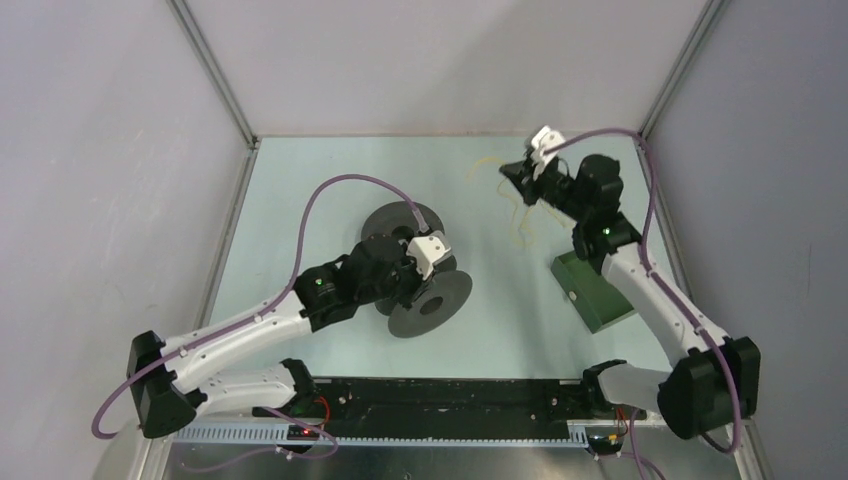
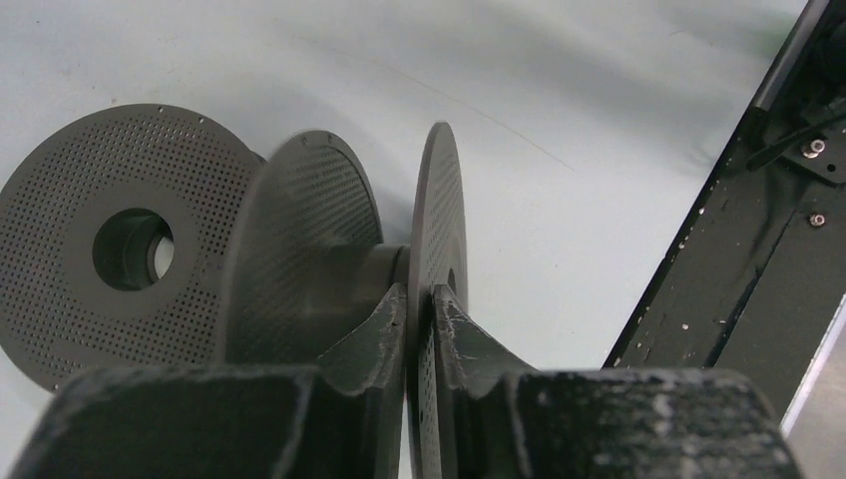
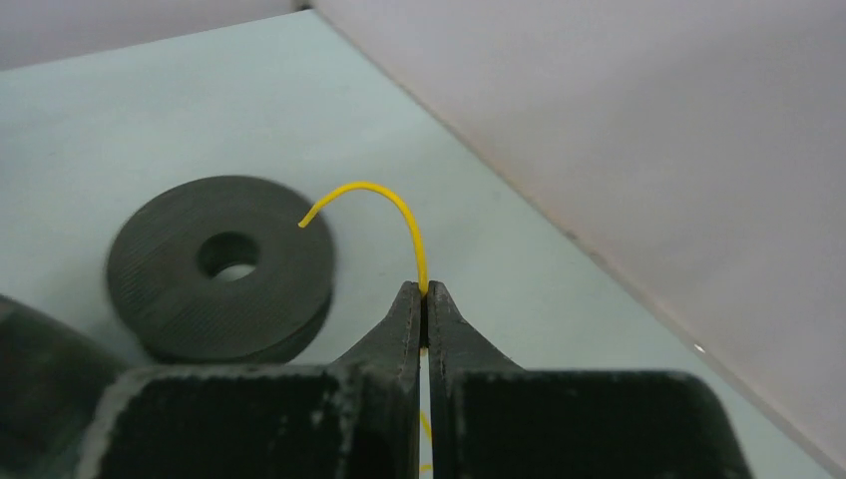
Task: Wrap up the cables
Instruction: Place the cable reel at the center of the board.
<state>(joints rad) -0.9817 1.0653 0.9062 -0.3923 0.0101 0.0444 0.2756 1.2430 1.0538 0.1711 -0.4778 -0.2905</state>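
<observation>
A dark grey spool (image 1: 432,303) is held tipped on its side near the table's middle. My left gripper (image 1: 412,293) is shut on its near flange (image 2: 440,220), and the fingers (image 2: 384,329) pinch the thin disc between them. A second spool (image 1: 398,223) lies flat just behind it and also shows in the left wrist view (image 2: 110,249) and the right wrist view (image 3: 224,264). My right gripper (image 1: 507,173) is raised at the back right, shut on the thin yellow cable (image 3: 401,207). The cable's free end curls past the tips, and the rest hangs in loose loops to the table (image 1: 520,218). Thin red cables show at the arms' bases.
A green block (image 1: 590,290) lies on the table under the right arm. A black rail (image 1: 450,395) runs along the near edge and also shows in the left wrist view (image 2: 738,259). Grey walls enclose the table on three sides.
</observation>
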